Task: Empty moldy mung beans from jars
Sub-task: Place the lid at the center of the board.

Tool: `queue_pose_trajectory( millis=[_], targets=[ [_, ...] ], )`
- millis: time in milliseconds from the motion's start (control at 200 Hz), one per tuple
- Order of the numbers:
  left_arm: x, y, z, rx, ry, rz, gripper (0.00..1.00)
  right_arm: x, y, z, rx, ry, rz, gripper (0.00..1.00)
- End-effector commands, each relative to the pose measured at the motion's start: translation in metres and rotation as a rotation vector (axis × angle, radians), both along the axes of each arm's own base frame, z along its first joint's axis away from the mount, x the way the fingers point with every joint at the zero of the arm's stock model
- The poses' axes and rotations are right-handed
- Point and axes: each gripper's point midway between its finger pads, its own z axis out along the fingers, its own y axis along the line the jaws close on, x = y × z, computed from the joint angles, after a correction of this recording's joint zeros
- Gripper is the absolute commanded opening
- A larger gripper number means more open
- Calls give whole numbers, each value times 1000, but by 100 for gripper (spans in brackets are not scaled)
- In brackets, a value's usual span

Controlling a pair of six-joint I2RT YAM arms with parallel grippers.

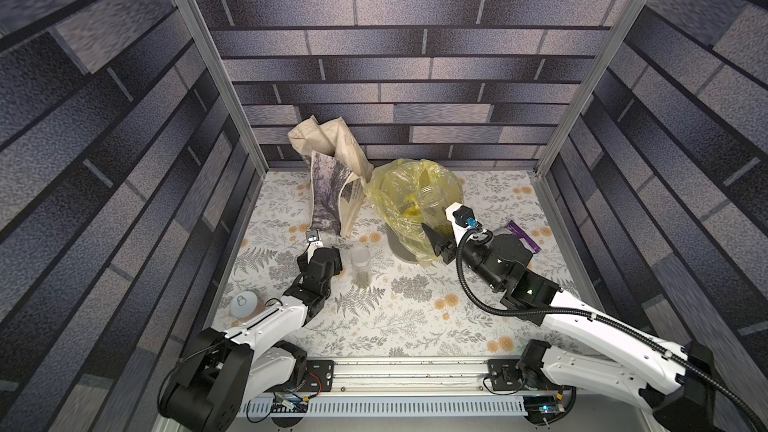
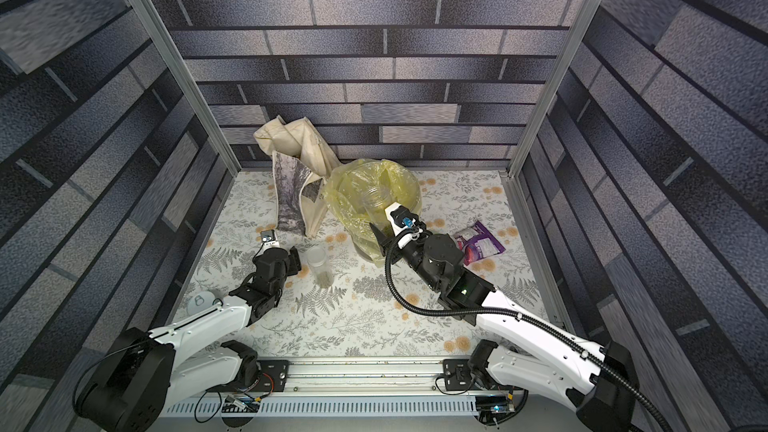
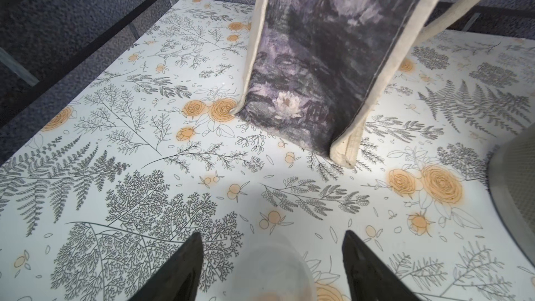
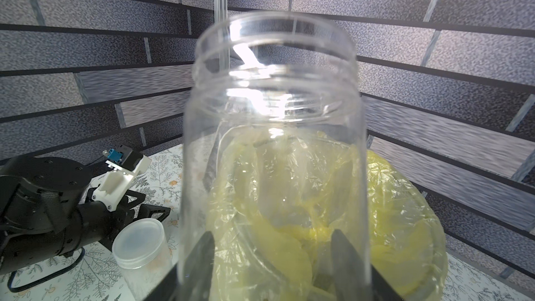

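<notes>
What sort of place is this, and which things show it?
Probably a staged robot test booth, not a real room: printed grey brick-pattern wall panels, silver aluminium frame posts, and a floral-print tabletop with a metal arm-mounting rail.

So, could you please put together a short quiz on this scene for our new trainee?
1. True or false: the wide jar clamped in the right gripper has no lid on.
2. That jar is: A) resting on its base, let go; B) held over the bucket lined with a yellow bag; C) turned mouth straight down.
3. Fill in: the lidded slim jar stands ____ on the table.
Key: 1 true; 2 B; 3 upright.
</notes>
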Motion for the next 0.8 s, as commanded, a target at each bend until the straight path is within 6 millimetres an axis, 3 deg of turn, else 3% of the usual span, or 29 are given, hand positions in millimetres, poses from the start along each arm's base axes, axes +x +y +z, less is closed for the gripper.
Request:
queue_pose_trajectory(
  millis=[0, 135, 195, 476, 796],
  targets=[
    [7, -1, 3, -40, -26, 13, 83, 2, 0, 17, 46, -9, -4, 41],
    [6, -1, 12, -37, -35, 12, 100, 5, 2, 13, 39, 0, -9, 42],
    [3, 0, 24, -40, -51, 16, 100, 4, 3, 13, 43, 4, -3, 41],
    [-39, -5, 140, -113, -222, -65, 100, -3, 5, 28, 109, 27, 41, 42],
    [-74, -77, 240, -305, -389, -440, 100, -13, 12, 51, 192, 39, 118, 41]
  ],
)
